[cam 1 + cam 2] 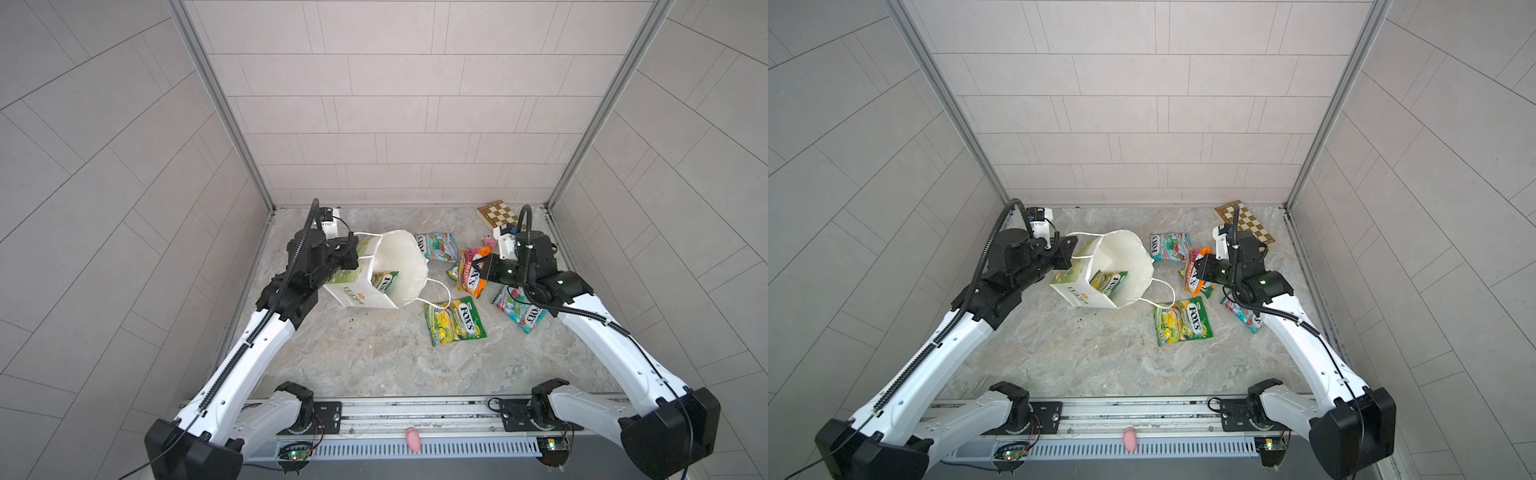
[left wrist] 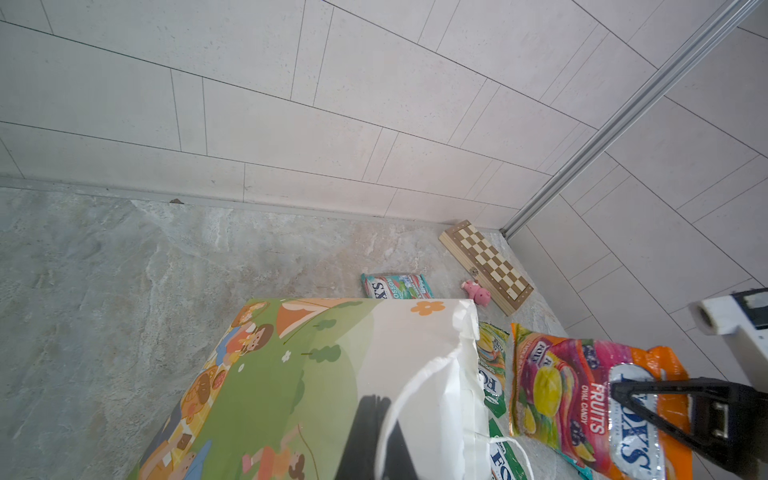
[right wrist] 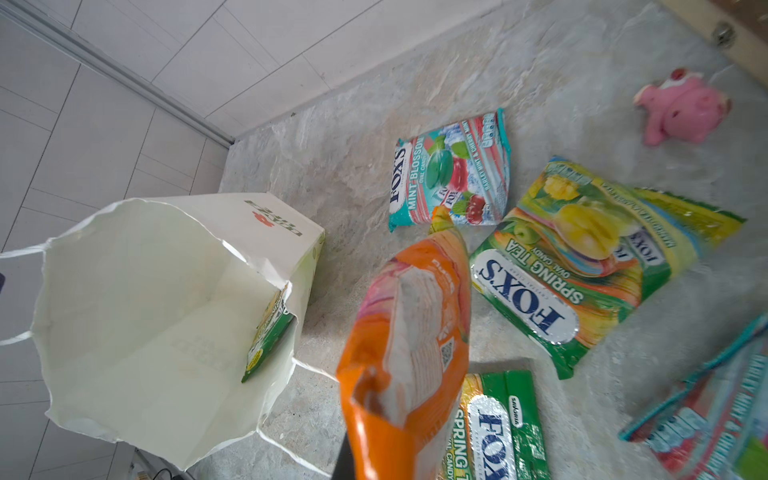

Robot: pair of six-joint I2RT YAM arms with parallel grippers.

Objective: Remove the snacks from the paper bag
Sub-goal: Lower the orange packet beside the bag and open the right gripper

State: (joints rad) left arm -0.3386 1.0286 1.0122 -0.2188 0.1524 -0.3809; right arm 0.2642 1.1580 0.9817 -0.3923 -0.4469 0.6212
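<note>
**A:** Right claw [image 1: 483, 269], status?

**B:** Clenched on one end of the orange-pink Fruits packet [image 1: 469, 277]. The pkt hangs from it and looks clear of the bench [image 1: 374, 353], right of centre.

**A:** Left claw [image 1: 352, 254]?

**B:** Pinched on the paper bag [image 1: 405, 253] at its side wall near the rim, cord handle right by it. The bag's in the far-left part of the bench, tipped, mouth toward the right arm.

**A:** Anything left inside?

**B:** One, the bagged Spring Tea packet [image 1: 384, 280], leaning on the inner wall. Four lie out:
- the Mint Blossom packet [image 1: 438, 246], near the far edge
- the second teal packet [image 1: 519, 309], toward the right edge, partly under the arm
- the front Spring Tea packet [image 1: 455, 320], mid-bench, a handle loop resting on it
- the far Spring Tea packet [image 3: 573, 266], just beside the held one

**A:** How will it handle?

**B:** Prob light and floppy. The film's glossy, so likely slippery, and the candies inside will shift. I'd skip the flat faces and take a crimped end or a corner. The bag paper's thin, so it'll crease or drag along unless it's held.
</note>
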